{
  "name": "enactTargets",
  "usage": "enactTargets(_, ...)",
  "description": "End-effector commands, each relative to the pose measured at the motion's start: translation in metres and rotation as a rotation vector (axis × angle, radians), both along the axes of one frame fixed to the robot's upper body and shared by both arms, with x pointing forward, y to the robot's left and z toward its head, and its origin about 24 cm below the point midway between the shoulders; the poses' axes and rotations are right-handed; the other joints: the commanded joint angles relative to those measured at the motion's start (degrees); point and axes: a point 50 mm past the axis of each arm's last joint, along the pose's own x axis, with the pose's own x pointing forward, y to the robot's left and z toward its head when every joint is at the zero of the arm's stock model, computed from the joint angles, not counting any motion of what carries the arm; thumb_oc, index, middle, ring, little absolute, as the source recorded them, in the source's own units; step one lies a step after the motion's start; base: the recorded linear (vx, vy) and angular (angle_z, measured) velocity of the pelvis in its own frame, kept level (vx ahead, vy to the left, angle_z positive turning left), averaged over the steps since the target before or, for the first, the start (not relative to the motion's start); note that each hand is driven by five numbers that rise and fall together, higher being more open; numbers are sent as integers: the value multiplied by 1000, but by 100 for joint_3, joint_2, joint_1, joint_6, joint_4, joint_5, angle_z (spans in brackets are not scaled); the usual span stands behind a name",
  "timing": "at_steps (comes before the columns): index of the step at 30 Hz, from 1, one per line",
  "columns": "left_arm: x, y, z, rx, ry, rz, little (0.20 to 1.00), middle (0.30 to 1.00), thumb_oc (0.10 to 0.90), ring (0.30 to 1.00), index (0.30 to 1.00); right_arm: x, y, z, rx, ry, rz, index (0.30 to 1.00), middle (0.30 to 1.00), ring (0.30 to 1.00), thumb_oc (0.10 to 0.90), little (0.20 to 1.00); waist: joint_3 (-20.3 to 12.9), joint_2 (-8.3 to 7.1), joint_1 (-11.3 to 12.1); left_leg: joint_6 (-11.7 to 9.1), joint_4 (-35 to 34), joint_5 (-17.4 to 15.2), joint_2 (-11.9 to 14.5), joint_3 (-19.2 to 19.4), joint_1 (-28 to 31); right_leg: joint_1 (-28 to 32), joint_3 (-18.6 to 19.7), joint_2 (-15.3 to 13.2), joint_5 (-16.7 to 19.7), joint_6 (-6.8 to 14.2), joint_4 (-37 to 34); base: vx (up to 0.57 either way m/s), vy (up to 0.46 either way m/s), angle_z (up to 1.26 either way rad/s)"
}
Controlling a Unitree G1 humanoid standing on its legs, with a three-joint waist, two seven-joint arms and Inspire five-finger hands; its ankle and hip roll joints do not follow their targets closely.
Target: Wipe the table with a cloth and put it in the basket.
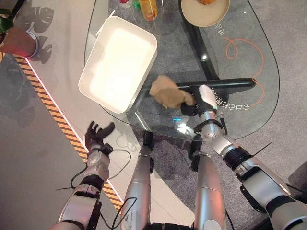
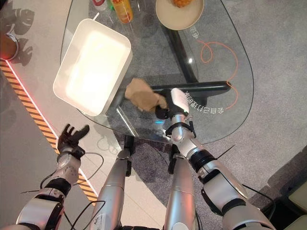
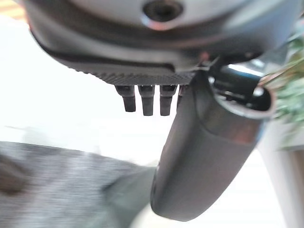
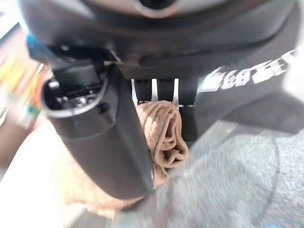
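Observation:
A tan cloth (image 1: 167,91) lies bunched on the glass table (image 1: 240,103), just right of the white basket (image 1: 120,62). My right hand (image 1: 191,108) is curled around the cloth's near end; in the right wrist view the cloth (image 4: 164,135) is pinched between the thumb (image 4: 102,137) and the fingers (image 4: 189,121). My left hand (image 1: 97,135) hangs off the table at the lower left, above the floor, fingers spread and holding nothing; its wrist view shows the thumb (image 3: 204,152) and straight fingers (image 3: 147,99).
At the table's far edge stand an orange bottle (image 1: 148,8) and a beige bowl (image 1: 205,12) with food. An orange line (image 1: 249,50) curls on the glass at the right. A striped hazard strip (image 1: 50,108) crosses the floor at the left, by a potted plant (image 1: 17,38).

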Motion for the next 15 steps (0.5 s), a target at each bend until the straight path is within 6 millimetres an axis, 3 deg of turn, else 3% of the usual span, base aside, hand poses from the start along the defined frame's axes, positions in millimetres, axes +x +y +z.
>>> enactTargets(1, -2, 29, 38, 34, -190, 180, 900, 900, 800, 900, 900, -8, 28, 54, 132, -285, 93, 300, 300, 300, 100, 200, -102, 5, -65, 616, 404, -335, -472, 563, -111, 213, -208, 374, 307, -179, -595, 0, 0, 0)
enactTargets(2, -2, 29, 38, 34, -190, 180, 900, 900, 800, 900, 900, -8, 28, 54, 132, -285, 93, 300, 300, 300, 100, 200, -102, 5, -65, 616, 404, -335, -472, 563, -111, 213, -208, 374, 307, -179, -595, 0, 0, 0)
enactTargets(3, 1, 29, 59, 33, -292, 203, 900, 900, 800, 900, 900, -13, 25, 62, 158, -332, 91, 300, 300, 300, 100, 200, -102, -15, -99, 628, 393, -350, -468, 561, -118, 196, -192, 396, 296, -178, -589, 0, 0, 0)
enactTargets(5, 1, 29, 73, 26, -376, 217, 900, 900, 800, 900, 900, -17, 21, 68, 180, -376, 93, 300, 300, 300, 100, 200, -102, -36, -133, 637, 381, -356, -463, 569, -120, 192, -178, 412, 291, -185, -595, 0, 0, 0)
enactTargets(15, 0, 12, 108, 25, -636, 110, 900, 900, 800, 900, 900, -34, 23, 84, 214, -498, 156, 300, 300, 300, 100, 200, -102, -76, -204, 653, 398, -408, -457, 586, -146, 182, -142, 423, 283, -177, -619, 0, 0, 0)
